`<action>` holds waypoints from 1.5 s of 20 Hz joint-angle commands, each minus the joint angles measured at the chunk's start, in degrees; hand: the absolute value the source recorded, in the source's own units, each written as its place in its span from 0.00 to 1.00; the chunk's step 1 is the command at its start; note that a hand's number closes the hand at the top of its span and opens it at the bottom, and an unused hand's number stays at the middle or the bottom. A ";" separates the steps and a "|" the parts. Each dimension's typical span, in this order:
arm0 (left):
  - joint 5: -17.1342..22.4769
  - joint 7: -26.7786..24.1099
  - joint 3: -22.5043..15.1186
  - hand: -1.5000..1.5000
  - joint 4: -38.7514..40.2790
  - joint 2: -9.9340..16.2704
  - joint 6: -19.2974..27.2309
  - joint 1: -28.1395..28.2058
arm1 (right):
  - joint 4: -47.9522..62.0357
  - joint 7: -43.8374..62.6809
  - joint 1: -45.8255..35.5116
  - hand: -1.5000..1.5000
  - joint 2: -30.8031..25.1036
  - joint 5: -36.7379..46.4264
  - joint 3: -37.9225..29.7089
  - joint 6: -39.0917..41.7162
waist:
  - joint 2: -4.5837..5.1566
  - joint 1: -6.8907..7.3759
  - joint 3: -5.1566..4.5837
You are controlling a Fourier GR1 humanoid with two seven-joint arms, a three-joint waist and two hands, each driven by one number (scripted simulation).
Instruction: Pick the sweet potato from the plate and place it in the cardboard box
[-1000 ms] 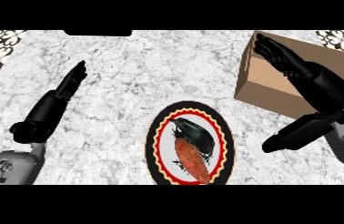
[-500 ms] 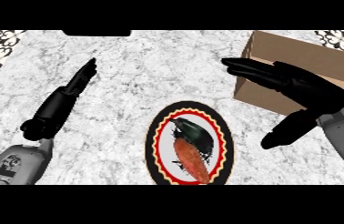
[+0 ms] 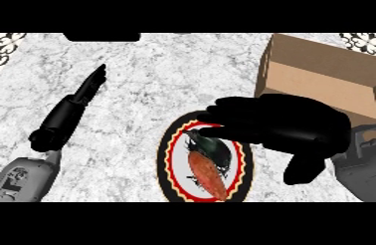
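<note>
The round plate with a red and yellow scalloped rim (image 3: 166,159) lies on the white marbled counter (image 3: 161,74). On it rests the orange, tapered sweet potato (image 3: 208,175), a separate dark green-black thing beside it towards the plate's far rim. The black right hand (image 3: 283,122) hangs over the plate's far right edge, fingers straight and spread, holding nothing; its fingertips sit just above the dark green-black thing. The brown cardboard box (image 3: 320,72) stands beyond the plate to the right, partly behind that hand. The black left hand (image 3: 73,104) rests well left of the plate, fingers straight, empty.
</note>
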 commanded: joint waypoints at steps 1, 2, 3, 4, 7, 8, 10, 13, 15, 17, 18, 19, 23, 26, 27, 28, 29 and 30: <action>0.11 -2.55 0.99 0.50 0.18 -0.02 -0.80 2.31 | -7.11 10.29 -0.58 0.00 3.07 6.28 5.93 2.18 | -0.12 -0.01 -0.01; -0.21 -0.93 1.63 0.50 -0.87 0.76 -0.65 1.65 | -9.31 12.68 -1.27 0.00 2.07 4.71 5.00 5.54 | -0.20 -0.17 0.00; -1.39 1.79 -0.26 0.50 -1.06 -2.06 1.06 0.46 | -10.76 13.66 -0.15 0.00 1.75 5.41 4.95 6.41 | -0.12 -0.45 0.04; 0.42 2.13 1.81 0.50 -4.51 1.16 -1.29 3.17 | -11.56 16.76 0.41 0.00 3.29 5.62 5.80 7.49 | -0.18 0.09 0.05; -0.62 2.20 1.11 0.50 -5.29 -0.48 -1.37 2.91 | -13.43 21.33 2.12 0.00 5.25 8.56 7.85 10.26 | -0.03 0.05 0.06; -2.48 0.17 0.59 0.50 0.65 -2.24 -0.68 0.70 | -14.37 23.88 4.46 0.00 7.59 9.74 10.32 9.78 | 0.10 -0.44 0.04; -2.92 0.22 1.33 0.50 -1.49 -2.77 -0.89 2.02 | -13.94 25.48 3.91 0.00 8.82 8.41 6.47 14.13 | 0.11 -0.06 0.06; -2.91 0.62 3.04 0.50 0.84 -3.13 -1.95 -1.23 | -15.29 28.68 7.47 0.00 12.54 11.85 10.89 14.86 | 0.18 -0.22 0.07; -4.00 1.37 3.07 0.50 -0.17 -4.38 -2.04 -0.16 | -16.62 29.68 8.88 0.00 14.55 12.35 8.65 17.21 | 0.16 -0.11 0.08; -6.18 -0.65 1.50 0.50 -1.17 -5.66 -0.71 2.37 | -14.81 32.00 9.06 0.00 17.23 15.46 12.36 17.34 | 0.15 0.04 0.07; -4.06 0.09 3.94 0.50 -1.24 -3.93 -3.67 1.00 | -16.16 32.09 10.71 0.00 17.60 18.52 13.03 16.34 | 0.15 -0.01 0.08; -3.72 0.54 4.74 0.50 0.38 -3.48 -4.68 0.20 | -17.38 32.68 9.36 0.00 17.34 18.28 10.94 18.25 | 0.15 -0.07 0.08; -3.40 3.53 6.34 0.50 -3.73 -3.78 -5.71 1.09 | -11.40 26.96 10.10 0.00 19.25 25.52 11.92 14.24 | 0.19 0.17 0.10; -6.12 1.52 6.14 0.50 2.75 -6.04 -4.23 -3.72 | -7.36 29.17 9.15 0.00 25.31 28.86 14.93 12.96 | 0.28 -0.11 0.07; -5.07 5.09 6.58 0.50 -5.04 -5.21 -5.49 0.60 | -8.42 23.54 11.59 0.00 20.62 31.00 13.61 11.75 | 0.18 0.16 0.10; -6.26 1.72 5.89 0.50 -2.84 -6.58 -5.27 1.14 | -9.95 26.66 9.82 0.00 24.01 30.13 12.18 15.75 | 0.18 0.09 0.08; -4.76 3.70 8.24 0.50 -3.97 -4.48 -7.11 1.11 | -12.60 26.00 12.34 0.00 21.46 29.39 10.58 17.22 | 0.15 0.03 0.09; -6.93 5.03 4.53 0.50 -7.70 -7.31 -4.46 2.62 | -3.78 24.56 9.23 0.00 24.32 33.21 14.46 12.96 | 0.18 0.42 0.10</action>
